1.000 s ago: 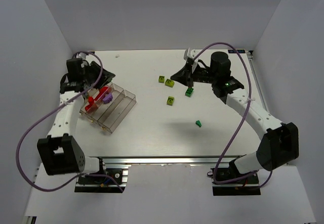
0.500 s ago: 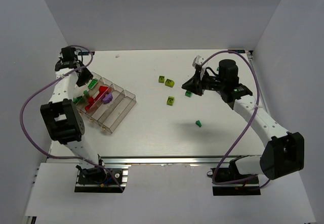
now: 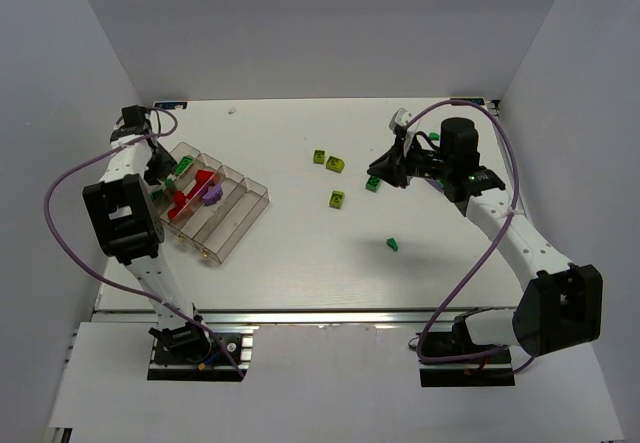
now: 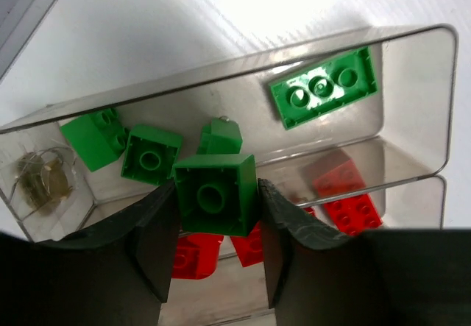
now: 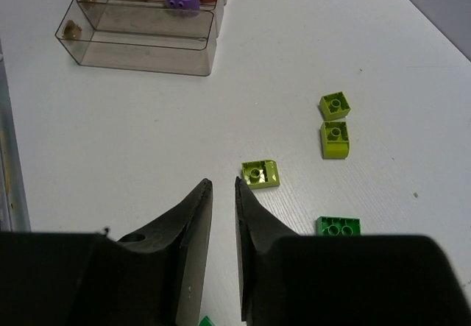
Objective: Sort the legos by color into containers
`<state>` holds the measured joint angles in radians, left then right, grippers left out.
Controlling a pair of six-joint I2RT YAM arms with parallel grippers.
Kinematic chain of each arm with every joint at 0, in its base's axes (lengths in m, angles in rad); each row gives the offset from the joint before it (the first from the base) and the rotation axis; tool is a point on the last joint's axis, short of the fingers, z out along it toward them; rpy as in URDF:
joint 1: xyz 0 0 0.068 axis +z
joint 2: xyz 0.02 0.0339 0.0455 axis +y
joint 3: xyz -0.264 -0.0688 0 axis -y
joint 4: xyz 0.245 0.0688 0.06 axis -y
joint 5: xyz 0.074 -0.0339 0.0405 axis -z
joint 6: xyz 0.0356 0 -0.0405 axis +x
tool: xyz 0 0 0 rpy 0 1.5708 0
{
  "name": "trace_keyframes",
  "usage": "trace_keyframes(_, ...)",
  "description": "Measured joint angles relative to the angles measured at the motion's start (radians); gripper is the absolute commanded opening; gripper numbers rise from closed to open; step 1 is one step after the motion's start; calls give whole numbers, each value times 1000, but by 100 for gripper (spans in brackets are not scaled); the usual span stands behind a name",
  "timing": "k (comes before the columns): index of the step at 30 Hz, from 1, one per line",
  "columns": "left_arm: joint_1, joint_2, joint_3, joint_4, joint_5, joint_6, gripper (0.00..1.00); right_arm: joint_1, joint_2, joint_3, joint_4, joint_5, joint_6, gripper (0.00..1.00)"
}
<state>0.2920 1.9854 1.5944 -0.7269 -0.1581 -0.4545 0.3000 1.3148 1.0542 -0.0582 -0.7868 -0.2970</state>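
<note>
My left gripper is shut on a green brick and holds it over the clear tray's end compartment, where several green bricks lie. Red bricks fill the neighbouring compartment. In the top view the left gripper is at the far-left end of the tray. My right gripper is empty, its jaws only a narrow gap apart, above the table beside a yellow-green brick and a green brick. It also shows in the top view.
Two more yellow-green bricks lie at the back centre, and one nearer. A small green piece lies mid-table. A purple brick sits in the tray. White walls close in left, right and back.
My left arm has folded back to the left and its gripper now hangs over the tray's far-left end. My right gripper has shifted a little to the right, near the green brick.
</note>
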Motion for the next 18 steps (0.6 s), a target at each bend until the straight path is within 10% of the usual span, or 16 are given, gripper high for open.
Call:
trace_keyframes(6, -1, 10, 52, -5, -21, 8, 81, -11, 0, 0, -5, 6, -3, 46)
trace_keyframes(11, -1, 10, 66, -4, -26, 13, 84, -25, 1, 0, -19, 23, -2, 90)
trace_keyframes(18, 0, -71, 0, 16, 82, 26, 97, -70, 35, 16, -39, 85, 26, 88)
